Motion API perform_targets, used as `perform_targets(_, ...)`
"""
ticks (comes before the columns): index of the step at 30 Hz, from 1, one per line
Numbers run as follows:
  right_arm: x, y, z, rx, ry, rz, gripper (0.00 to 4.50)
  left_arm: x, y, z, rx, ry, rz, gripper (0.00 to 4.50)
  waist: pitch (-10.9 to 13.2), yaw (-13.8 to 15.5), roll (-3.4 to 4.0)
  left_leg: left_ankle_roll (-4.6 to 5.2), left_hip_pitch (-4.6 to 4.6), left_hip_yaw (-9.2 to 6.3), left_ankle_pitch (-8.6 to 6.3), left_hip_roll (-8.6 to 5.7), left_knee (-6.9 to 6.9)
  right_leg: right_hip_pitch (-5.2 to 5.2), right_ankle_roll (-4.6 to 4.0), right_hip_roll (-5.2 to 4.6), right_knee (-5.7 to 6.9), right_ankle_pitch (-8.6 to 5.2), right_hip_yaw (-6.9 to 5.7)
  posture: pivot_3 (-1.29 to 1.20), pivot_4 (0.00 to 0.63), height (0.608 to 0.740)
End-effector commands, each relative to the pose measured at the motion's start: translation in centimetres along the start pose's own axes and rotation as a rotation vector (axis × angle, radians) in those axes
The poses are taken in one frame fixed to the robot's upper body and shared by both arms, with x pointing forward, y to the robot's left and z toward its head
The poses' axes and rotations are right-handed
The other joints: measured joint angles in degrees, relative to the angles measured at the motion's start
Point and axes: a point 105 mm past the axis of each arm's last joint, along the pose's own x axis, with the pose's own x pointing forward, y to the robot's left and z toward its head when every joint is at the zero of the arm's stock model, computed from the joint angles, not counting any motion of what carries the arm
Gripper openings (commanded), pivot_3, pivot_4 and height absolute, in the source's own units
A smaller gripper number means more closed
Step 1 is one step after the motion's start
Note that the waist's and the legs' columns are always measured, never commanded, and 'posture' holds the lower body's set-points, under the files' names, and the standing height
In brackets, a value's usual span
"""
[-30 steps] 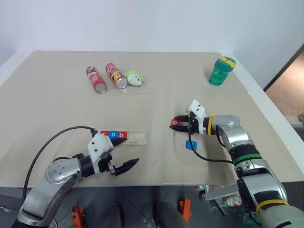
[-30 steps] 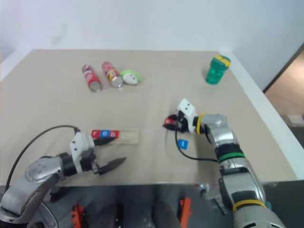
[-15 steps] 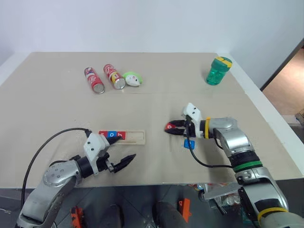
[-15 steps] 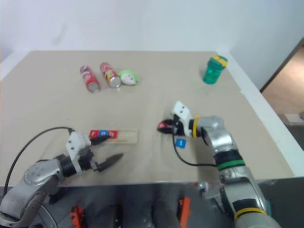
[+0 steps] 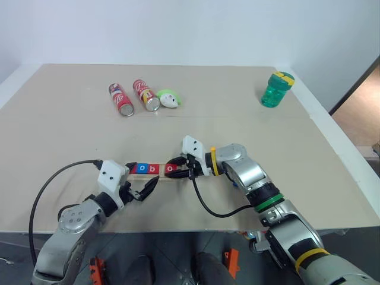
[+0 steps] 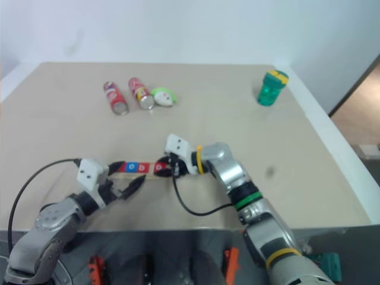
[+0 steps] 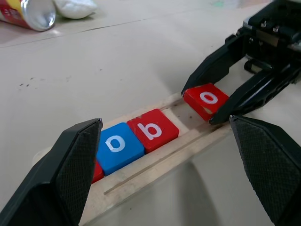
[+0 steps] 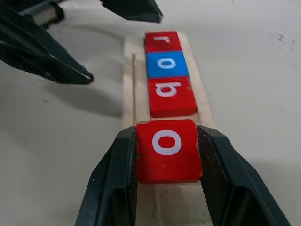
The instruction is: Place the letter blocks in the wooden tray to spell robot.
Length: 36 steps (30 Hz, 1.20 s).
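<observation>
The wooden tray lies near the table's front edge. In its groove sit three letter blocks in a row: a red r, a blue o and a red b. My right gripper is shut on a red o block. It holds that block slightly tilted over the tray's free end, right beside the b. My left gripper stands open just in front of the tray's other end, holding nothing.
Two red soda cans and a green-and-white object lie at the back left. A green bottle stands at the back right near the table's edge. Black cables loop from both wrists.
My right gripper has carried the red o block leftward across the table to the tray's free end. My left gripper has edged closer to the tray and stayed open.
</observation>
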Motion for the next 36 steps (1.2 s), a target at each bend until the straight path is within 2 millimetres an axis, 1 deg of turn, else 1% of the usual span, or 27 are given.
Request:
perform_targets(1,0.5,-0.7,1.7,-0.067,-0.020,0.000,1.22,-0.3,-0.3,0.8,0.016,-0.030,0.005,4.50,0.00,-0.03,0.00,0.00,0.00,0.00,0.00,0.01,0.00,-0.01,0.00,0.01,0.00,0.00,-0.01,0.00,0.150,0.739)
perform_targets(5,1.0,-0.8,1.8,-0.069,-0.021,0.011,1.22,-0.4,-0.3,0.8,0.017,-0.027,0.009,4.50,0.00,-0.04,0.00,0.00,0.01,-0.07,0.00,0.10,-0.02,-0.02,-0.03,0.08,0.02,-0.02,-0.11,0.00,0.150,0.739)
perform_targets(13,1.4,-0.8,1.1,-0.063,-0.004,0.022,1.22,-0.7,-0.3,0.6,0.023,-0.018,0.011,4.50,0.00,-0.05,0.00,0.00,0.00,-0.04,0.00,0.07,-0.03,-0.02,-0.07,0.05,0.01,-0.01,-0.07,0.00,0.150,0.739)
perform_targets(15,1.5,-0.9,1.0,-0.060,-0.004,0.018,1.22,-0.7,-0.4,0.6,0.021,-0.017,0.009,4.50,0.00,-0.06,0.00,0.00,0.01,-0.05,0.00,0.08,-0.03,-0.02,-0.20,0.07,0.01,0.07,-0.09,0.00,0.150,0.739)
perform_targets(21,1.7,-1.2,1.2,-0.042,-0.016,0.005,1.22,-0.7,-0.6,0.5,0.029,-0.016,-0.003,4.50,0.00,-0.08,0.00,0.00,0.04,-0.05,0.00,0.12,-0.02,-0.01,-0.23,0.08,0.02,0.10,-0.12,0.00,0.150,0.739)
perform_targets(22,1.7,-1.2,1.3,-0.042,-0.019,0.002,2.24,-0.7,-0.6,0.5,0.033,-0.015,-0.007,4.50,0.00,-0.09,0.00,0.00,0.04,-0.05,0.00,0.12,-0.02,-0.01,-0.23,0.08,0.02,0.10,-0.12,0.00,0.150,0.739)
perform_targets(24,1.6,-1.3,1.4,-0.041,-0.023,-0.003,2.85,-0.8,-0.6,0.4,0.037,-0.011,-0.011,4.50,0.00,-0.09,0.00,-0.01,0.04,-0.05,0.01,0.12,-0.02,-0.01,-0.23,0.08,0.02,0.10,-0.12,0.00,0.150,0.739)
perform_targets(28,1.5,-1.5,1.6,-0.038,-0.032,-0.015,4.28,-1.1,-0.6,0.4,0.047,-0.006,-0.015,4.50,0.00,-0.10,0.00,-0.01,0.03,-0.04,0.01,0.11,-0.03,-0.02,-0.24,0.07,0.02,0.09,-0.10,0.00,0.150,0.739)
perform_targets(29,1.4,-1.6,1.8,-0.037,-0.040,-0.019,4.49,-1.1,-0.6,0.4,0.048,-0.006,-0.014,4.50,0.00,-0.10,0.00,-0.01,0.03,-0.04,0.01,0.11,-0.04,-0.02,-0.25,0.07,0.02,0.09,-0.10,0.00,0.150,0.739)
perform_targets(32,0.9,-1.8,2.9,-0.012,-0.086,-0.037,4.49,-1.6,-0.6,0.5,0.054,-0.012,-0.026,4.50,0.00,-0.10,0.00,-0.01,0.02,-0.04,0.01,0.12,-0.05,-0.04,-0.26,0.07,0.02,0.09,-0.10,0.00,0.150,0.739)
perform_targets(34,0.3,-2.4,3.7,0.017,-0.125,-0.073,4.49,-2.2,-0.9,0.5,0.079,-0.006,-0.068,4.50,0.00,-0.14,0.00,-0.01,0.00,-0.04,0.01,0.13,-0.06,-0.07,-0.26,0.08,0.02,0.08,-0.10,0.00,0.150,0.739)
perform_targets(36,-0.8,-3.2,4.3,0.062,-0.168,-0.132,4.49,-2.7,-1.2,0.4,0.094,-0.001,-0.116,4.50,0.00,-0.14,0.00,-0.01,-0.04,-0.03,0.01,0.14,-0.09,-0.14,-0.31,0.07,0.02,0.09,-0.11,0.00,0.150,0.739)
